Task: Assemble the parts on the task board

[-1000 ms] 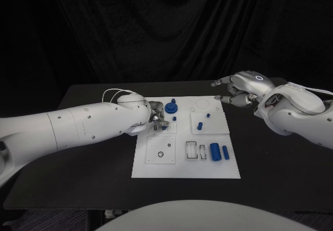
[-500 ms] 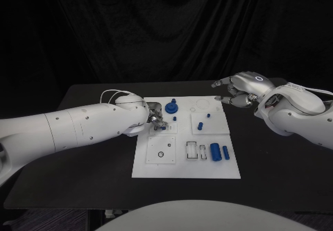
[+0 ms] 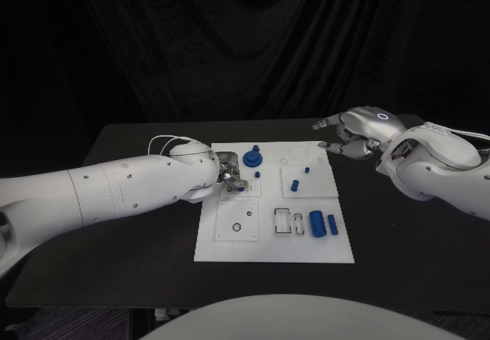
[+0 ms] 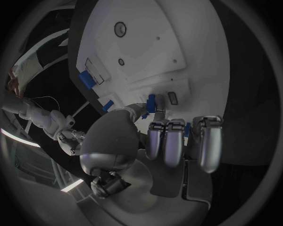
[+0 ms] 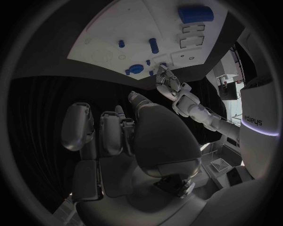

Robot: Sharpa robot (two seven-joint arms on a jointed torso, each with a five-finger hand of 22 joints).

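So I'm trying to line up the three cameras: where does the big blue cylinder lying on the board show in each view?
Head view: the cylinder lies on the board's near right part.
Left wrist view: the blue block at the board's edge looks like it, though I can't be sure.
Right wrist view: it sits beside two rectangular slots.
Shared landmark: the round blue gear, also in the right wrist view.

Two bulky white arms with smooth rounded shells are seen, dotted with small dark screws. A thin white cable loops at the left wrist. Each silver hand, left hand (image 3: 231, 172) and right hand (image 3: 351, 132), is built of metallic segmented fingers.
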